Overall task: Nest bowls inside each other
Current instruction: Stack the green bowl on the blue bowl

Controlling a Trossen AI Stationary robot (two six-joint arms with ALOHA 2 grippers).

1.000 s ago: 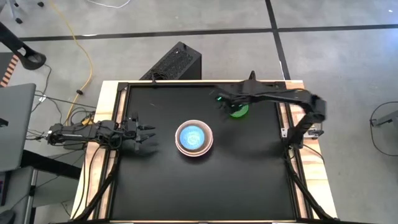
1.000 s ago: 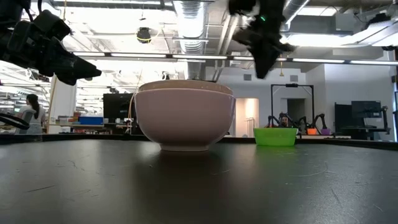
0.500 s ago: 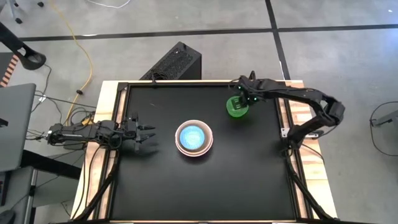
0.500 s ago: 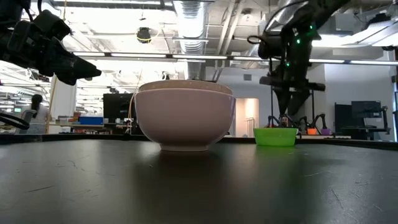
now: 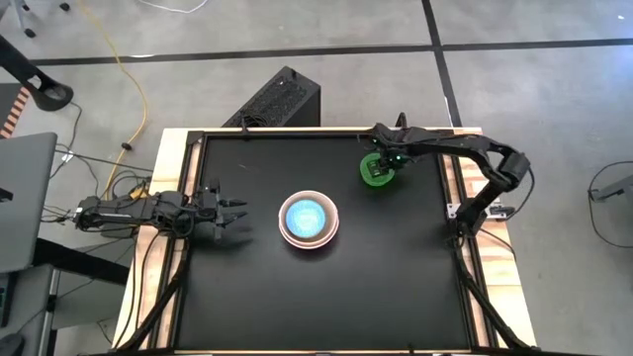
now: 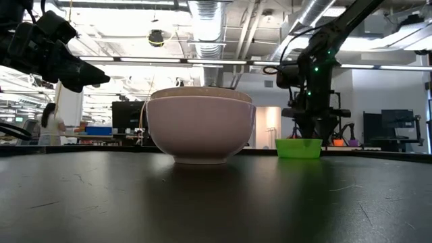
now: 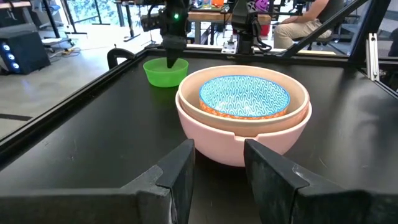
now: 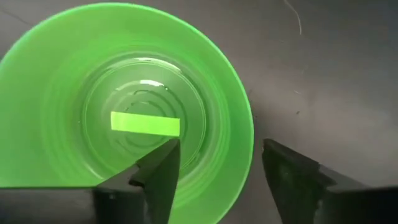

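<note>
A pink bowl (image 5: 309, 220) stands at the table's middle, with a beige bowl and a blue patterned bowl (image 7: 244, 96) nested in it. The small green bowl (image 5: 376, 170) sits on its base at the far right. My right gripper (image 8: 217, 165) is open and points down over the green bowl's rim (image 8: 244, 146). One finger (image 8: 155, 171) is inside the bowl, the other (image 8: 292, 177) outside. I see no touch. My left gripper (image 5: 232, 213) waits open above the table's left side, pointing at the stack.
A raised black frame (image 5: 450, 198) runs round the tabletop. A black box (image 5: 277, 99) lies beyond the far edge and a laptop (image 5: 20, 198) to the left. Bare black tabletop (image 5: 326, 297) lies near the front. People show in the room behind (image 6: 50, 125).
My right gripper has come down from high above the table and gone toward the far right, onto the green bowl's rim, rolling a little. Its fingers stand wider apart than before. The bowls have not moved.
</note>
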